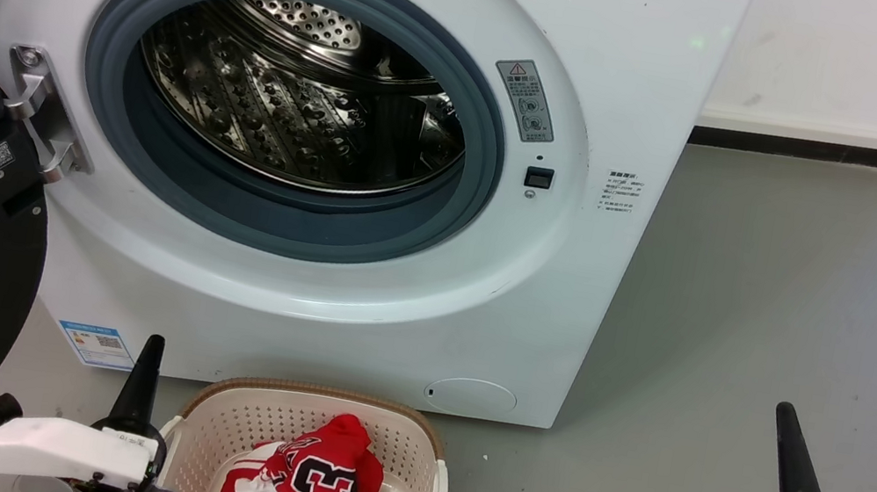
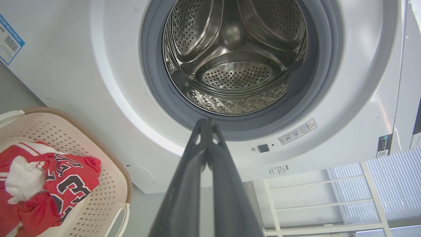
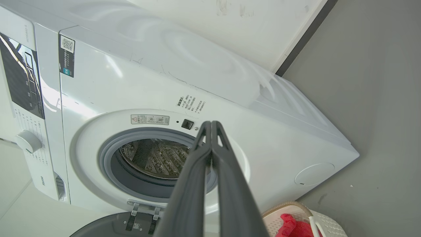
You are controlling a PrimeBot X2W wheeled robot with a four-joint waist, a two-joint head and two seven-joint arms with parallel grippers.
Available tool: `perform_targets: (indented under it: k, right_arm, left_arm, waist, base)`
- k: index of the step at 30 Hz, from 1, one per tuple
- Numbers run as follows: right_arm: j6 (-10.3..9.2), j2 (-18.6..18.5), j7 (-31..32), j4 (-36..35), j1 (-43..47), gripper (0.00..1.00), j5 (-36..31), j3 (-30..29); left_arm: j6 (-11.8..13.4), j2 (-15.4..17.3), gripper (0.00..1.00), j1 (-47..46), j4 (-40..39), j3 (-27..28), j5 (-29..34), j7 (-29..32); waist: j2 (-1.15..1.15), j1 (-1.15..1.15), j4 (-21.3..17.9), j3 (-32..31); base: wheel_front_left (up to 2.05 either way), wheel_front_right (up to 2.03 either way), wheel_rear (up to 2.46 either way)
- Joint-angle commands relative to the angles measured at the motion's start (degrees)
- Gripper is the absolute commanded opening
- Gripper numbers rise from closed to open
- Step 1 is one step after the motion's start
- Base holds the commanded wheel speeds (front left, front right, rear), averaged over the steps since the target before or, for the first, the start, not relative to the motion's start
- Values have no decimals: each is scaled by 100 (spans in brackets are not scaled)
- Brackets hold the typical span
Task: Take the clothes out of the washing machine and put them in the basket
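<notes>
Inside the basket, crumpled red clothes

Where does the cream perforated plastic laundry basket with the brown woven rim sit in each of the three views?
Head view: the basket at bottom centre, before the white front-loading washing machine.
Left wrist view: lower left.
Right wrist view: bottom right corner, cut by the edge.
Shared landmark: the small black square latch beside the machine's porthole.

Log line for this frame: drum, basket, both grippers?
perforated steel drum: looks empty | red number-23 jersey: in cream perforated basket | left gripper: shut | right gripper: shut
</notes>
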Motion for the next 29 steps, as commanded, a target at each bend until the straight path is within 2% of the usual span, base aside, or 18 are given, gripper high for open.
perform_targets:
  k: [1, 29]
  right_arm:
    - [0, -26, 46, -9, -119, 0, 161, -24]
    - [-1, 3, 437, 196, -304, 0, 1630, -175]
  left_arm:
    - [-44, 6, 0, -143, -19, 12, -155, 35]
    - [-139, 6, 0, -354, 171, 64, -1635, 396]
  waist:
    - [0, 0, 4, -2]
    - [0, 0, 70, -42]
  base:
    - [0, 0, 0]
    - [0, 0, 0]
